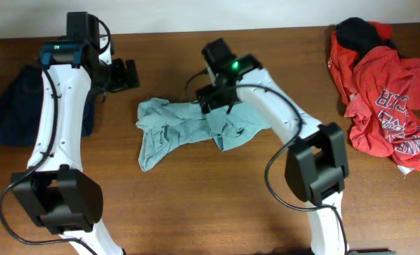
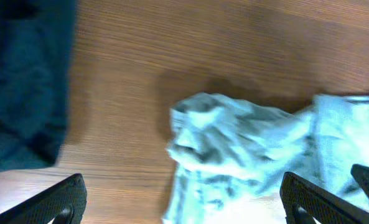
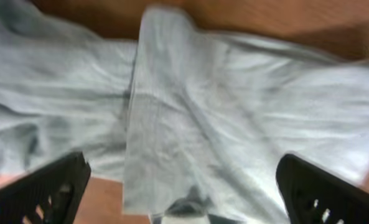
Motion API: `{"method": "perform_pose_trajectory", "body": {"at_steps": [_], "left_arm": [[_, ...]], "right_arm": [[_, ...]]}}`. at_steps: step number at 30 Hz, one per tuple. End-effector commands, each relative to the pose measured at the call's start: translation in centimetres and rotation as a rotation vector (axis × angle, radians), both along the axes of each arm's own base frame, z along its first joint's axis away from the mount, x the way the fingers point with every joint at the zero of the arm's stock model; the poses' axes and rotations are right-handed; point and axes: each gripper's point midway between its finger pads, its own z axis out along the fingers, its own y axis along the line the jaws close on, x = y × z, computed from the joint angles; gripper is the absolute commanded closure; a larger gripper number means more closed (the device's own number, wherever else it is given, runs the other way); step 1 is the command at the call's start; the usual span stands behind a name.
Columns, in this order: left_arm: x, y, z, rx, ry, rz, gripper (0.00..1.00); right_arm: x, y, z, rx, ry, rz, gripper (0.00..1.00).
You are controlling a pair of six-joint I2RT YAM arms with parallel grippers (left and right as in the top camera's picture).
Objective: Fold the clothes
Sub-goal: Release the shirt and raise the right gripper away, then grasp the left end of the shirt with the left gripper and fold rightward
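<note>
**Overhead.** The left gripper [image 1: 125,74] has its jaws spread wide over the bare table [image 1: 195,212] and grips nothing. It sits between the navy garment [image 1: 15,113] and the pale grey-blue T-shirt [image 1: 174,131]. The right gripper [image 1: 211,105] hangs over the shirt's middle. The shirt lies crumpled at table centre, long axis left to right, with one end trailing toward the near edge. The red T-shirts [image 1: 387,106] and a black piece [image 1: 358,32] are heaped far right.

**Left wrist.** The fingers [image 2: 53,202] are far apart and empty, with the bunched shirt ahead.

**Right wrist.** The fingers [image 3: 47,190] are fully apart on either side of a raised fold and clasp nothing.
</note>
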Motion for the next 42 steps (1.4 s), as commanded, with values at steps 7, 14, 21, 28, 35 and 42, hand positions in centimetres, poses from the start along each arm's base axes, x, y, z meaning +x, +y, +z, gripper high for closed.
{"method": "perform_pose_trajectory", "body": {"at_steps": [7,14,21,28,35,42], "left_arm": [[-3.5,-3.4,-5.7,-0.175,0.172,-0.063,0.01],[-4.9,-3.8,-10.9,-0.203,0.213,-0.066,0.01],[-4.1,-3.8,-13.7,-0.201,0.150,-0.072,0.01],[-3.9,-3.6,-16.9,-0.188,0.142,-0.069,0.01],[-4.3,-5.4,-17.6,-0.271,0.169,-0.101,0.01],[-4.7,-6.9,-19.5,-0.277,0.207,-0.131,0.05]], "right_arm": [[2.7,-6.8,9.8,0.241,-0.037,-0.102,0.01],[2.8,-12.2,9.6,0.297,0.025,-0.197,0.01],[2.3,-13.3,9.4,0.281,0.042,-0.188,0.01],[2.1,-13.4,9.3,0.274,0.047,-0.182,0.01],[2.1,-13.4,9.3,0.274,0.047,-0.182,0.01],[2.0,-13.4,9.3,0.273,0.051,-0.182,0.01]]}}
